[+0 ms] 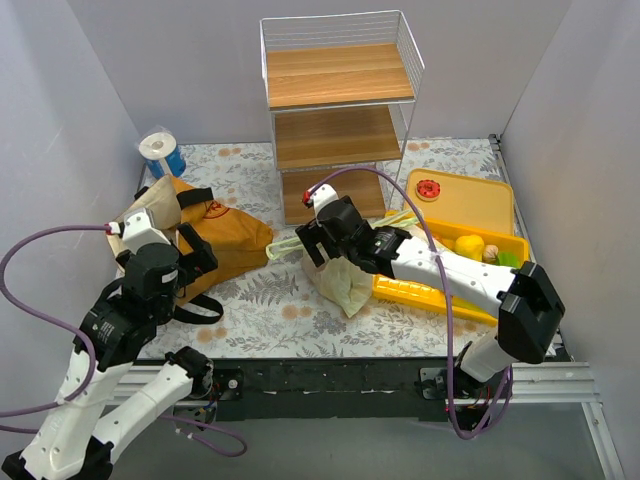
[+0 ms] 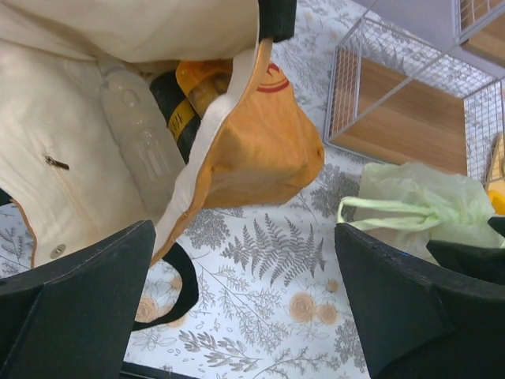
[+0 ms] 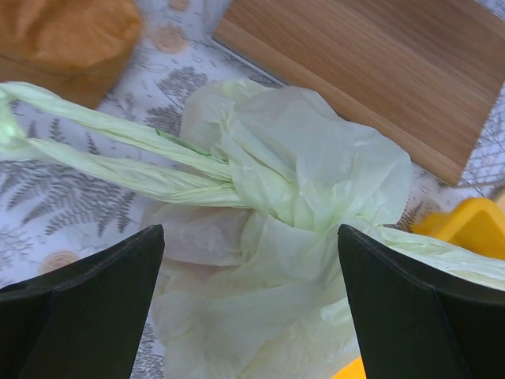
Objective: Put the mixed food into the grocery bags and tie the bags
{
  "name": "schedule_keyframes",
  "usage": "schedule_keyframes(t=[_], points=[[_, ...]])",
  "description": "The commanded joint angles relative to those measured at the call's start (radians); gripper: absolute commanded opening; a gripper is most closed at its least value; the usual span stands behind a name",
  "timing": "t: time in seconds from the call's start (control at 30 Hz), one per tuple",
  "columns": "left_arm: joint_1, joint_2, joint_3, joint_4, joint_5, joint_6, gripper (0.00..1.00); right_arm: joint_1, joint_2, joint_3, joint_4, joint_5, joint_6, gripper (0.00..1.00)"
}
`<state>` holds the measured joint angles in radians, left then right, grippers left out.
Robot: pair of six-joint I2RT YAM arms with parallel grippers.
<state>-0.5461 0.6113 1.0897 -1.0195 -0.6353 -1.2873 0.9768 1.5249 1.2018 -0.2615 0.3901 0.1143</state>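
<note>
Jaws, left: the left gripper (image 2: pixel 245 237) stands wide open with nothing between its fingers, hanging over the patterned tablecloth (image 2: pixel 268 260) just beside the mouth of the brown bag (image 2: pixel 260 158).
Jaws, right: the right gripper (image 3: pixel 251 237) is spread wide too, directly above the pale-green plastic bag (image 3: pixel 300 174) and gripping none of it.
Green bag: it sits between the wire shelf (image 1: pixel 340 110) and the yellow tray (image 1: pixel 480 205), bulging as if filled. Its loop handles (image 3: pixel 118 150) are twisted together where they meet the bag.
Green bag, judgement: this looks tied or very nearly so (whether the knot is pulled tight cannot be told from above).
Brown bag: it lies on its side at the left of the table with its mouth gaping and the cream lining (image 2: pixel 63 118) showing. A clear plastic bottle (image 2: pixel 138 130) and a dark item lie inside. The black strap (image 2: pixel 185 284) trails loose on the cloth.
Food left out: a yellow lemon (image 1: pixel 467 245), a tan piece (image 1: pixel 491 253) and something green (image 1: pixel 510 258) lie in the tray, well apart from either bag.
Done: one bag loaded and probably closed.
Left: moving the tray's produce into the brown bag, then tying that bag's straps.
Progress, judgement: about halfway.
</note>
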Motion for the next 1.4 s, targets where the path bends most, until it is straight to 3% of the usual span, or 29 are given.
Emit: schedule_keyframes(t=[0.0,0.27,0.47,0.77,1.2,1.37], points=[[0.002,0.002,-0.043,-0.013,0.075,-0.044,0.98,-0.006,0.027,0.050,-0.036,0.116,-0.036,0.99],[0.002,0.027,-0.076,0.021,0.059,-0.050,0.98,-0.036,0.075,0.044,-0.053,0.076,0.011,0.99],[0.002,-0.011,-0.073,0.050,-0.079,0.006,0.98,-0.043,0.017,0.035,-0.054,0.069,-0.011,0.98],[0.002,0.031,-0.142,0.171,-0.113,0.092,0.98,-0.075,-0.042,0.093,-0.094,-0.135,0.004,0.98],[0.017,0.130,-0.246,0.354,0.023,0.163,0.98,-0.227,-0.011,0.070,-0.096,-0.444,0.028,0.99],[0.089,0.159,-0.284,0.436,0.130,0.190,0.98,-0.242,0.009,0.044,-0.070,-0.499,0.036,0.99]])
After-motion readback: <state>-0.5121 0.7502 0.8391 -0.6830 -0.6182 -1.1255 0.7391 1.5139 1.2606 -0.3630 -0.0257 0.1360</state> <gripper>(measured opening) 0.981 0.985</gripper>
